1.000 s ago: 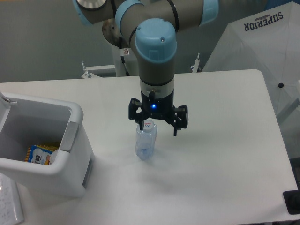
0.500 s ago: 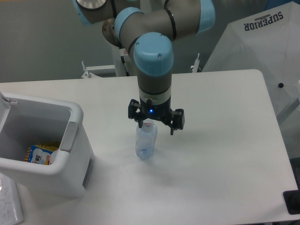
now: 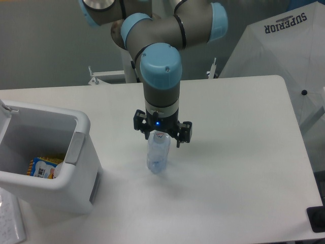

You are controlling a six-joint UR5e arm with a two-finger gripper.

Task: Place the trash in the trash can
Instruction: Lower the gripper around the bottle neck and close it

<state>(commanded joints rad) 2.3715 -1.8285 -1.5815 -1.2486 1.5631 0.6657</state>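
I am reading the task as partly done and partly open. The trash can (image 3: pixel 45 162) is sitting at the left edge of the tabletop (image 3: pixel 244 152), and something is already lying in its bottom: a packet (image 3: pixel 43 168) with an orange-and-blue printed face and a pale rounded scrap just beside it. Whether the wrapper wad is among these I cannot tell from here.

The water bottle (image 3: pixel 158 154) is standing upright near the middle of the tabletop, well apart from the can, so that piece is not yet binned. My end effector (image 3: pixel 162 135) is hanging directly over the bottle's cap, its fingers spread to either side of the neck and not closing on it; I am judging it released, carrying nothing. Left to do, as I see it: grasp the bottle, carry it left over the can's opening and let it go.

For writing, the white cover (image 3: pixel 284 56) beyond the right far corner is showing the word "SUPERIOR" in dark letters. The packet's print and the small red mark on the bottle's cap are too small for me to read.
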